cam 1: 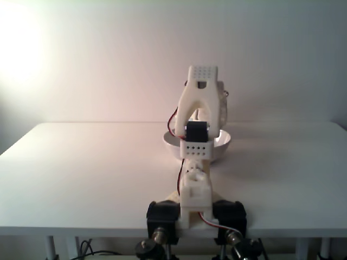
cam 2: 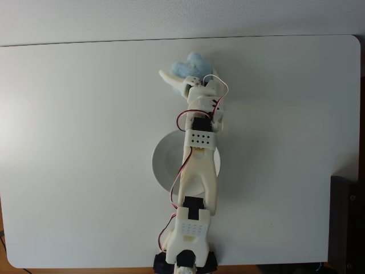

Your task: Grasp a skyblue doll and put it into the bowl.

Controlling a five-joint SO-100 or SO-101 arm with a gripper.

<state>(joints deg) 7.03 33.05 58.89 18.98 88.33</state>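
End effector (cam 2: 181,77): beyond the bowl's far side, fingers around the skyblue doll (cam 2: 191,64), not yet pinching it.
Skyblue doll: past the bowl, on the surface (cam 2: 74,142).
Bowl (cam 2: 166,162): under the arm (cam 2: 201,171).

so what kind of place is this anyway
Probably a home or hobby robot bench, not a factory: a plain white table against a bare wall, a small white arm clamped at its edge, and just a white bowl and a skyblue doll.
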